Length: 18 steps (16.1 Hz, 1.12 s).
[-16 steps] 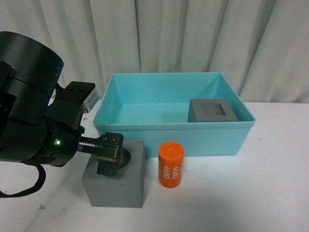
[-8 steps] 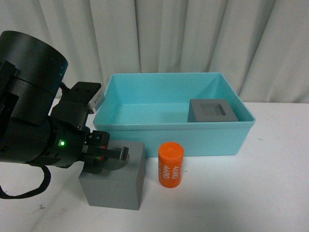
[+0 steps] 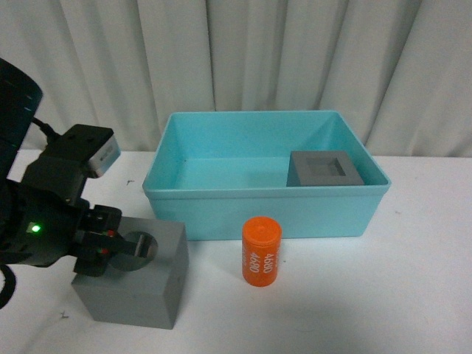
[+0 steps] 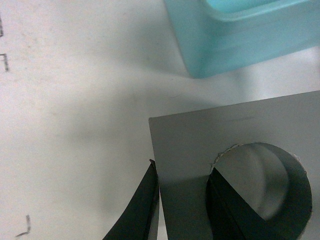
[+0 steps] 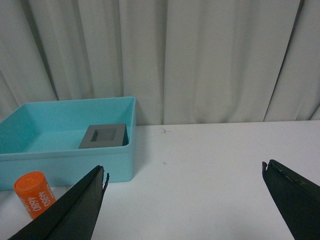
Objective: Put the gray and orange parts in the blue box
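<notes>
My left gripper (image 3: 122,251) is shut on the gray cube with the round recess (image 3: 151,291), at the table's front left, left of the blue box (image 3: 258,210). In the left wrist view one finger is outside the cube's wall and one inside the round recess (image 4: 272,185); the gripper's point there is (image 4: 182,180). The gray cube with the square recess (image 3: 324,168) lies inside the box at its right end, also in the right wrist view (image 5: 103,136). The orange cylinder (image 3: 261,251) stands upright in front of the box, also in the right wrist view (image 5: 34,194). My right gripper (image 5: 184,175) is open, empty, over bare table.
A white curtain (image 3: 295,59) hangs behind the white table (image 3: 398,295). The box (image 5: 60,160) shows at the left in the right wrist view. Small dark marks are on the table (image 4: 5,62) near the left gripper.
My left gripper has moved left with the round-recess cube, away from the orange cylinder and the box front. The cylinder and the other cube have not moved.
</notes>
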### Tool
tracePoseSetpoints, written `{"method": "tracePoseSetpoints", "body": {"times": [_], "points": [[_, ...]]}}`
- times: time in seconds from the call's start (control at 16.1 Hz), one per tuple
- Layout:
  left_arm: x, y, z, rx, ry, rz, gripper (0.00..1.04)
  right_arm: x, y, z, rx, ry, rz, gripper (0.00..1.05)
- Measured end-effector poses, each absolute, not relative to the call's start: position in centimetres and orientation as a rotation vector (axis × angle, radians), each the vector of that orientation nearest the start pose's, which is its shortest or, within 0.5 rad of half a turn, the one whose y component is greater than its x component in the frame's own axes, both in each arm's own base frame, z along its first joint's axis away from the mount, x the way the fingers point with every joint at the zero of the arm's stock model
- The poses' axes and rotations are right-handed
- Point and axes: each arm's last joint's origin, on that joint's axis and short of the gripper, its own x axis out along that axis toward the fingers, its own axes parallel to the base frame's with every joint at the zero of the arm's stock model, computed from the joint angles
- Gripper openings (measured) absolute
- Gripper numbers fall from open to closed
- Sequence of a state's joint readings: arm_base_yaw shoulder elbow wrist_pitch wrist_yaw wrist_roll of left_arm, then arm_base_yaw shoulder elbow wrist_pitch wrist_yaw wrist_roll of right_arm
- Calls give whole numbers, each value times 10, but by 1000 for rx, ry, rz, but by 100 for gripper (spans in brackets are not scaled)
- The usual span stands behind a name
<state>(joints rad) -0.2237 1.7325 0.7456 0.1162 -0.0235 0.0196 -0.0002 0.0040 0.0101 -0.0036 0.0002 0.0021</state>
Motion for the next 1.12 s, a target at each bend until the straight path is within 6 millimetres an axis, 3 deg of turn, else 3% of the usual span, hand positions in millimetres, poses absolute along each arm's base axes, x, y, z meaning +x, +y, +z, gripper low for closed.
{"method": "tracePoseSetpoints", "body": {"times": [0.12, 0.31, 0.44, 0.62, 0.81, 0.99, 1.12], "points": [[294, -58, 135, 148, 836, -186, 22, 97, 0, 166, 2, -3, 0, 98], [283, -55, 177, 150, 736, -196, 22, 97, 0, 166, 2, -3, 0, 98], [288, -72, 211, 148, 646, -235, 22, 97, 0, 166, 2, -3, 0, 98], [304, -120, 254, 148, 550, -329, 22, 97, 0, 166, 2, -3, 0, 98], [340, -168, 258, 126, 591, -389, 22, 97, 0, 166, 2, -3, 0, 98], [377, -188, 245, 93, 650, -333, 21, 97, 0, 166, 2, -2, 0, 98], [398, -190, 240, 63, 680, -284, 21, 97, 0, 166, 2, -3, 0, 98]]}}
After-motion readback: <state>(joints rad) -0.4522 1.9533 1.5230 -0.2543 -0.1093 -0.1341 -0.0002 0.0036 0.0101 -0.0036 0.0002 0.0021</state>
